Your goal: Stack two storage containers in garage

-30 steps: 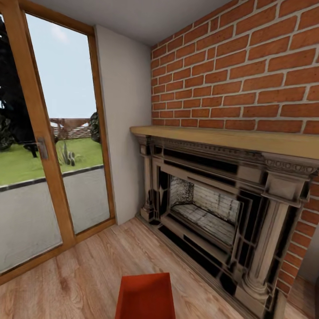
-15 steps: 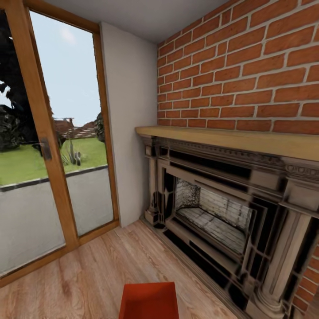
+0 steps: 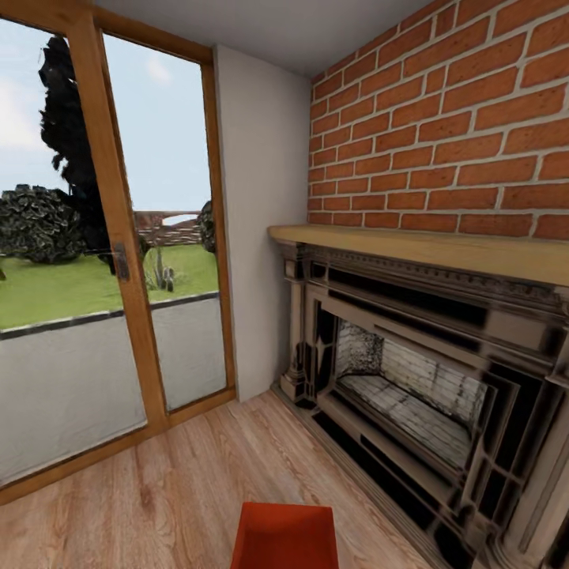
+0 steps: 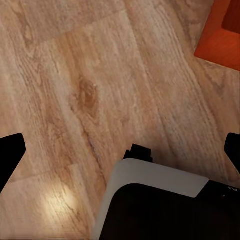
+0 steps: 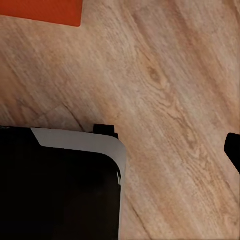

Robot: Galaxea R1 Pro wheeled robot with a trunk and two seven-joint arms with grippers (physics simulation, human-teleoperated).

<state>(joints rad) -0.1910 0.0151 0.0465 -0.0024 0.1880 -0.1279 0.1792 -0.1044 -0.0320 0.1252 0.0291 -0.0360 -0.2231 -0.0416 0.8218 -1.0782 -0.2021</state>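
Head view: the living room, with a red brick fireplace (image 3: 442,332) along the right wall and a wood-framed glass door (image 3: 118,261) on the left, lawn and trees beyond it. An orange-red storage container (image 3: 284,537) sits on the light wood-plank floor (image 3: 174,490), in the middle of the picture's bottom edge; only part of its inside can be seen.

Left wrist view: the arm points down at the plank floor. The left gripper (image 4: 120,155) has its two dark fingertips (image 4: 10,155) spread wide at opposite edges, with nothing between them. A corner of the orange-red container (image 4: 220,35) lies on the floor, well apart from the fingers, and the robot's white-and-black base (image 4: 160,200) is below.

Right wrist view: this arm also points down at the floor. One dark fingertip (image 5: 234,150) of the right gripper shows at the edge, so whether it is open cannot be told. An edge of the orange-red container (image 5: 45,10) lies apart from it.
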